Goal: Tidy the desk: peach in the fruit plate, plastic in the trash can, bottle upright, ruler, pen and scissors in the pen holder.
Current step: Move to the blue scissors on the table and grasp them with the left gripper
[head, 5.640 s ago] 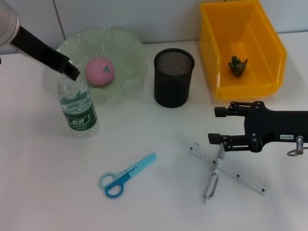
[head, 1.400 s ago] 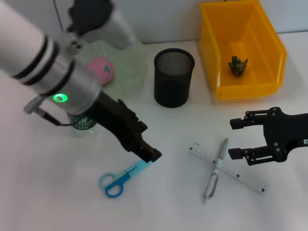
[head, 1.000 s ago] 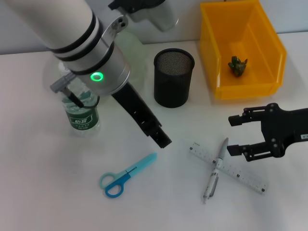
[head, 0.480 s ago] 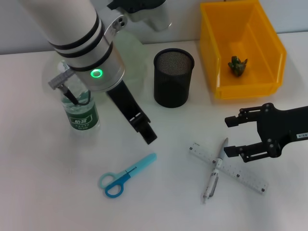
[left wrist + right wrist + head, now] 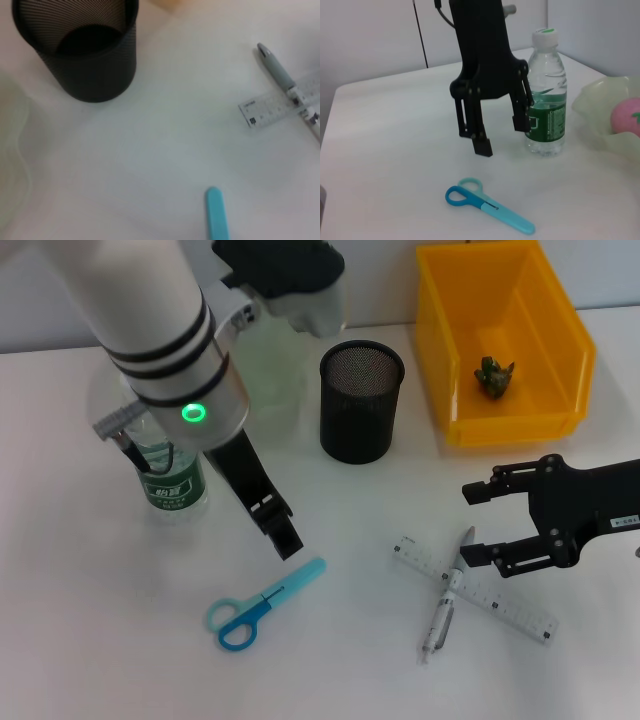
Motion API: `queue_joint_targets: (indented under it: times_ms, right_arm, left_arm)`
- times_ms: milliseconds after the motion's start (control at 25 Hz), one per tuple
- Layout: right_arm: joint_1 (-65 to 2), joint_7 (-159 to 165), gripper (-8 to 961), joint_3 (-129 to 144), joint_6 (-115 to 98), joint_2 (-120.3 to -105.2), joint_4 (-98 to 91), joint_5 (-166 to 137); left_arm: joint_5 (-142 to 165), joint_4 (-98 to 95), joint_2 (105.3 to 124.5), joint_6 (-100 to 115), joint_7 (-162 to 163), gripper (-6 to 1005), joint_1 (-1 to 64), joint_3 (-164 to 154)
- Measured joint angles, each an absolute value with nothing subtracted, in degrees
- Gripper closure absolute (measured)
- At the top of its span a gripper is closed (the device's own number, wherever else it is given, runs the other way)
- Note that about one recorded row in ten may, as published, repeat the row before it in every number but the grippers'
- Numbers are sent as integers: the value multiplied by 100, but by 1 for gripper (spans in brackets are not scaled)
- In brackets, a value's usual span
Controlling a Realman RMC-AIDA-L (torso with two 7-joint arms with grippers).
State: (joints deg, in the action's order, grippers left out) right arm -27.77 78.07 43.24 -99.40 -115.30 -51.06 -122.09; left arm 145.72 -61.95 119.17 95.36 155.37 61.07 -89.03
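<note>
My left gripper (image 5: 282, 535) hangs open and empty well above the table, a little behind the blue scissors (image 5: 262, 602); the right wrist view shows its fingers (image 5: 482, 145) spread apart over the scissors (image 5: 487, 205). The bottle (image 5: 170, 480) stands upright beside it. The peach (image 5: 626, 116) lies in the green fruit plate (image 5: 597, 102); in the head view my left arm hides it. My right gripper (image 5: 478, 523) is open, well above the pen (image 5: 446, 602), which lies crossed on the ruler (image 5: 490, 595). The green plastic (image 5: 493, 375) lies in the yellow bin (image 5: 560, 350).
The black mesh pen holder (image 5: 360, 400) stands at the middle back, also in the left wrist view (image 5: 82, 50). The scissors' tip (image 5: 216, 212), the ruler (image 5: 275, 107) and the pen (image 5: 277, 72) show there too. My left arm covers much of the plate (image 5: 268, 380).
My left gripper has swung right and a little nearer, coming closer to the scissors. My right gripper has edged slightly left toward the pen. Nothing on the table moved.
</note>
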Motion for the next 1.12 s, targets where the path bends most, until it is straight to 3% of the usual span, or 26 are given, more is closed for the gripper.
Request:
queue_joint_targets:
  times_ms: [440,1120]
  right_arm:
    - [-2826,7739,191,4324,-9850,-11642,-5098,-12210]
    - [-2843,7716,192,4333,-9804,-11662,-5044,-12217]
  left_arm:
    - [14528,-5823,11918,8935,15569,212,6030,-9534]
    - [13945,-5720,11918,8736,15665,214,6046,-10188]
